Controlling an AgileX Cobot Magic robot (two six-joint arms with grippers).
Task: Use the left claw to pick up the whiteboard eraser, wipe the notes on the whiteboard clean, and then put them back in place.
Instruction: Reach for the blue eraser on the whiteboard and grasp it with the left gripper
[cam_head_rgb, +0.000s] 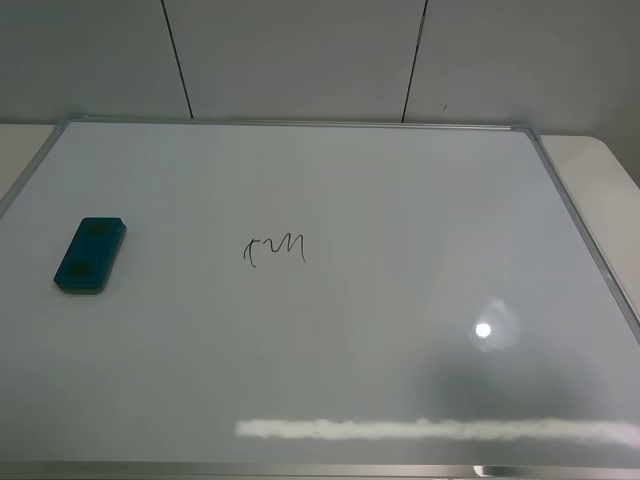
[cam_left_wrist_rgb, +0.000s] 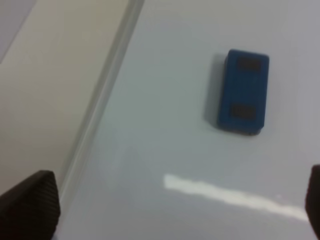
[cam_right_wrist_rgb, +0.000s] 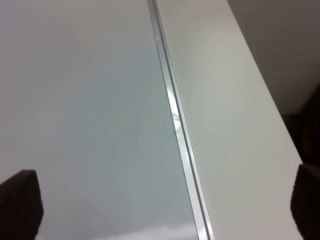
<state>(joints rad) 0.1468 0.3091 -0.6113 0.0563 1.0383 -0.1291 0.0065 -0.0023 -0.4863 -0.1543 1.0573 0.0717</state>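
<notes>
The whiteboard (cam_head_rgb: 400, 200) fills most of the exterior view. The teal-blue eraser (cam_head_rgb: 90, 254) lies flat on its left part, with two dark patches on top. The black scribbled notes (cam_head_rgb: 274, 249) sit near the board's middle, to the right of the eraser. No arm shows in the exterior view. In the left wrist view the eraser (cam_left_wrist_rgb: 243, 90) lies on the board some way ahead of the open left gripper (cam_left_wrist_rgb: 180, 210), whose fingertips (cam_left_wrist_rgb: 30, 205) show far apart with nothing between them. The right gripper (cam_right_wrist_rgb: 165, 210) is open and empty over the board's frame.
The board's silver frame (cam_head_rgb: 585, 215) runs along its right side, with white table (cam_head_rgb: 612, 160) beyond. The frame (cam_left_wrist_rgb: 102, 95) and beige table (cam_left_wrist_rgb: 55, 80) show in the left wrist view, and the right frame (cam_right_wrist_rgb: 175, 115) in the right wrist view. A grey panelled wall (cam_head_rgb: 300, 55) stands behind.
</notes>
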